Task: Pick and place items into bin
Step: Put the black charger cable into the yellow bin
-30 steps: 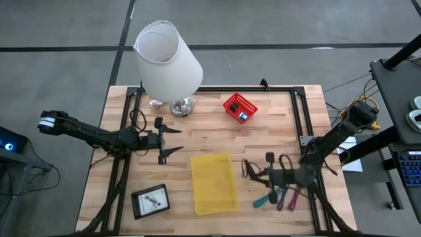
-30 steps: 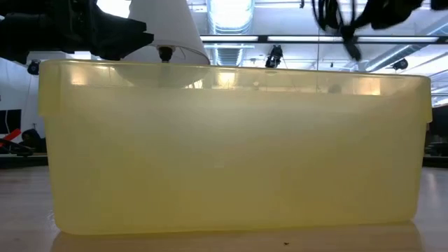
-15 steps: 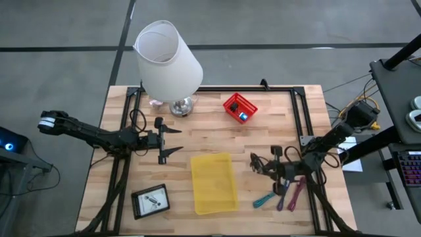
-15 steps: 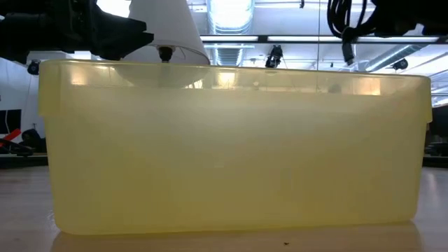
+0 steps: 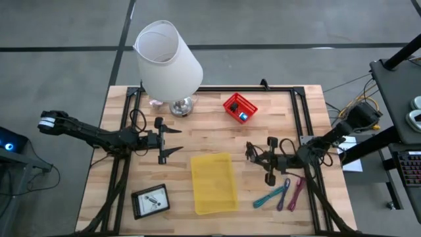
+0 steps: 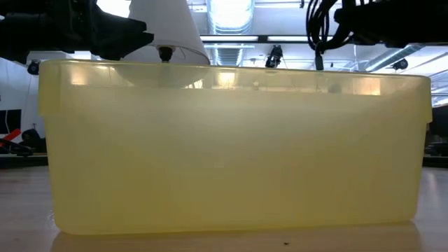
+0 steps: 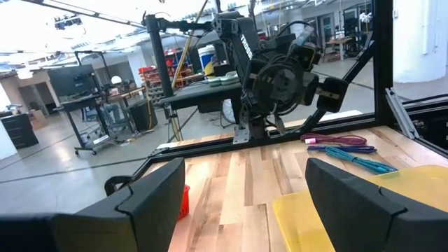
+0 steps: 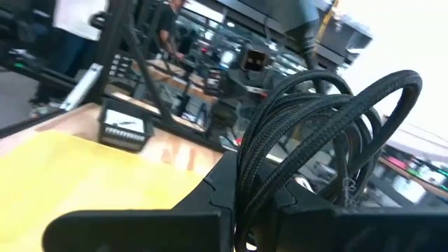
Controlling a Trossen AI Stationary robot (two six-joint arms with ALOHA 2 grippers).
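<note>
While the left gripper (image 5: 172,139) waits with its two dark fingers spread wide over the wooden slatted table (image 5: 217,125), left of the translucent yellow plastic bin (image 5: 214,183), the right gripper (image 5: 260,158) hangs above the boards just right of that bin, its fingers clamped tight on the black coiled cable (image 8: 329,129), whose loops bulge out past the fingers. On the table near the right arm lie a teal thin strip (image 5: 268,196) and two pink-purple thin strips (image 5: 291,192), well apart from the bin. A small red plastic basket (image 5: 239,107) sits farther back, beside the big white lamp (image 5: 167,59).
</note>
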